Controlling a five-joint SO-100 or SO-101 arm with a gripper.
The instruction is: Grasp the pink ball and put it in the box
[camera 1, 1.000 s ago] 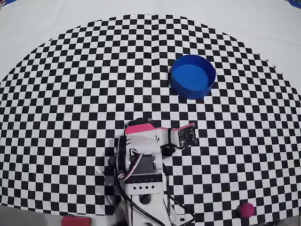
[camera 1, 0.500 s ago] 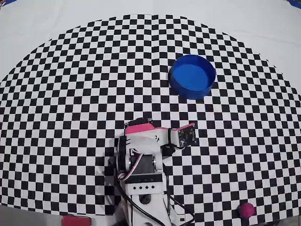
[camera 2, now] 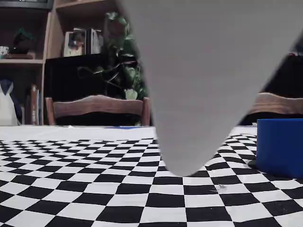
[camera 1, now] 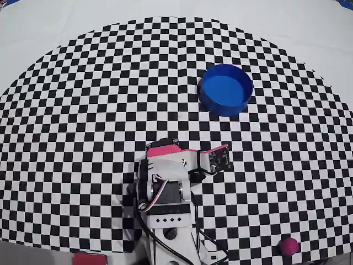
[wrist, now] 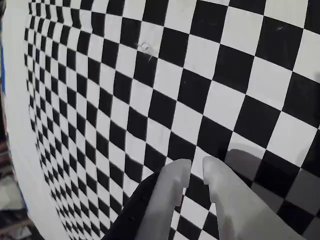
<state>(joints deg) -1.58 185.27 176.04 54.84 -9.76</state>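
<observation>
In the overhead view the pink ball [camera 1: 288, 246] lies at the bottom right edge of the checkered mat, far from the arm. The box [camera 1: 226, 89], round and bright blue, stands empty at the upper right; the fixed view shows its wall [camera 2: 280, 146] at the right. The white arm [camera 1: 168, 187] sits folded at the bottom centre, with a pink panel on top. In the wrist view my gripper [wrist: 197, 167] hovers over bare checker squares, its pale fingers [wrist: 172, 192] almost touching with nothing between them. Neither ball nor box appears in the wrist view.
The checkered mat [camera 1: 99, 110] covers most of the white table. A large blurred grey shape [camera 2: 199, 85] hangs close to the fixed camera and blocks the middle of that view. Chairs [camera 2: 97, 106] and shelves stand behind the table.
</observation>
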